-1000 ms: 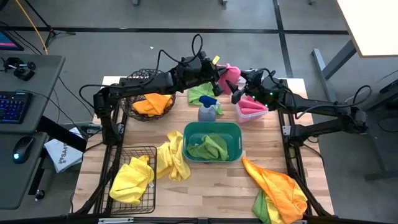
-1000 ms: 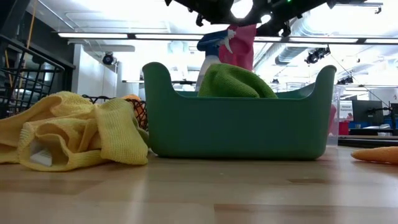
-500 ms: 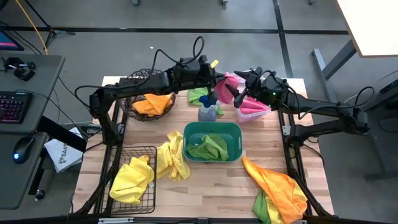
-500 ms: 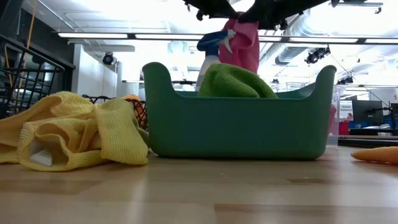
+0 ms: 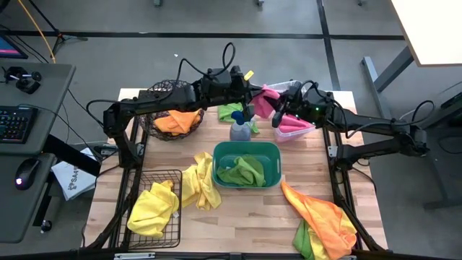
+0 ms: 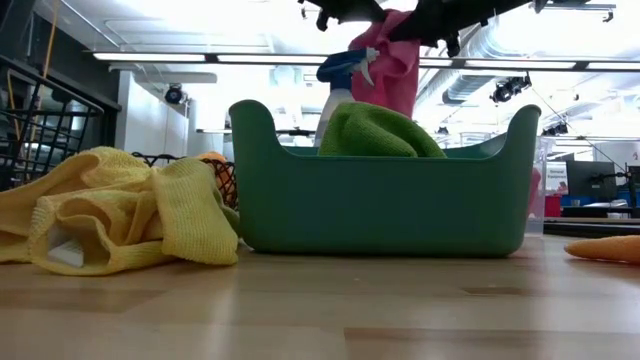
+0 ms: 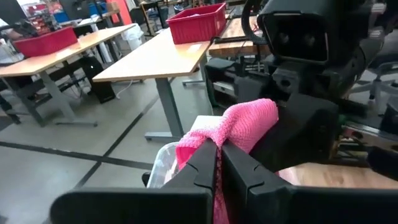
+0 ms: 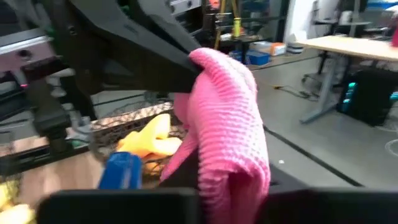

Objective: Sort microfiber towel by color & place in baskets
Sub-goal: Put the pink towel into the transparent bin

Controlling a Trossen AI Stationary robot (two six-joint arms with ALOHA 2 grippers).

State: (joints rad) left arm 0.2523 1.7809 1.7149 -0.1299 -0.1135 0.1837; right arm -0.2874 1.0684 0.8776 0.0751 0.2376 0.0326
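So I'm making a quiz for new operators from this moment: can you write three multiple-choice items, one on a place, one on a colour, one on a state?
1. Where is the spray bottle?
A. between the round wire basket and the clear bin
B. inside the black wire basket
C. on the floor

2. What colour is the towel in the teal tub?
A. orange
B. lime green
C. pink

3. What is the left gripper doing?
A. hanging open
B. holding the bottle
C. shut on the pink towel

Answers: 1 A, the high view shows it between them; 2 B, green cloth fills the tub; 3 C, its fingers pinch pink cloth.
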